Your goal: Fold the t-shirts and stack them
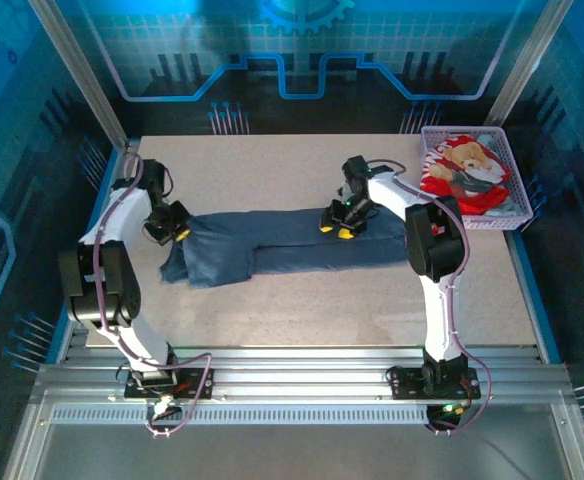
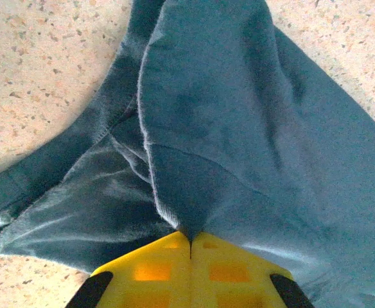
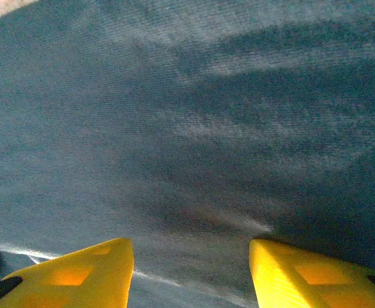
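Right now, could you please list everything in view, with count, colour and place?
table: one, speckled beige, under everything
mesh basket: one, lilac, table's far right corner
blue t-shirt: one, slate-blue, laid across the table's middle
red t-shirt: one, red with teddy-bear print, bunched in the mesh basket
left gripper: one, yellow fingers, shut on the blue t-shirt's left end
right gripper: one, yellow fingers, open over the blue t-shirt's right half
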Controlling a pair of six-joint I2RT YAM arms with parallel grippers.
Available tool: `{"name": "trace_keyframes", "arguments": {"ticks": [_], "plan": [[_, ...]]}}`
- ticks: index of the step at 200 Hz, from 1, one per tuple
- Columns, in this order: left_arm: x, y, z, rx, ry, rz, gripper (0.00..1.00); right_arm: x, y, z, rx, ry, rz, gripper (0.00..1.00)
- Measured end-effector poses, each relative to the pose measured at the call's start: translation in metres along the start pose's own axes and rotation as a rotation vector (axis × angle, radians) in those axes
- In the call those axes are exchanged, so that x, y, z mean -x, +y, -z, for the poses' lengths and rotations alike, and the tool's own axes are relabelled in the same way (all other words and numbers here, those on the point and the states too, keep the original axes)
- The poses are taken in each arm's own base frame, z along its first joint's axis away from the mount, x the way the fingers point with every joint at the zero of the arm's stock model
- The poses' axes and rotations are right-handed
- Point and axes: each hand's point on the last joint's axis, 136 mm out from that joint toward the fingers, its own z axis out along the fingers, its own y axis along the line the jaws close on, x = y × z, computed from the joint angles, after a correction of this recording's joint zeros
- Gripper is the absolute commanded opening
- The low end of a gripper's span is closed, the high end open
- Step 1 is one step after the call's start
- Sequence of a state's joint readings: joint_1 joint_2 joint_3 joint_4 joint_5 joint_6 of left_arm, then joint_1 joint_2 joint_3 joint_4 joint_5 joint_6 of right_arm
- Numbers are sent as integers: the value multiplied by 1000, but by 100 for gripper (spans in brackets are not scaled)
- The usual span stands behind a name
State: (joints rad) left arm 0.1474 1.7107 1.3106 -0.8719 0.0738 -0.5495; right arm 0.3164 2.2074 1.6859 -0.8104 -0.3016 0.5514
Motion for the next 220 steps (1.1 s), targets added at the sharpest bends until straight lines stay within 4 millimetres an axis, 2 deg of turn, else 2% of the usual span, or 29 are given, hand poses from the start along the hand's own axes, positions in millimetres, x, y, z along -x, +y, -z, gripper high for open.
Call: {"name": "trace_keyframes", "arguments": {"ticks": [68,110,152,201,220], "plan": [[20,-10,-4,66,48,-10,0,-1,-1,-1,-33,-3,22,53],[36,-24,0,78,57,-39,0,-1,-1,-2,-37,-3,22,52],[36,-28,-3,104,84,-65,0,-1,-1,-2,-38,-2,22,52],[50,-30,-16,148,91,-92,0,-1,-1,-2,-41,-3,24,53],[53,-27,-28,182,96,-111,5,-1,0,-2,-40,-4,26,53]]}}
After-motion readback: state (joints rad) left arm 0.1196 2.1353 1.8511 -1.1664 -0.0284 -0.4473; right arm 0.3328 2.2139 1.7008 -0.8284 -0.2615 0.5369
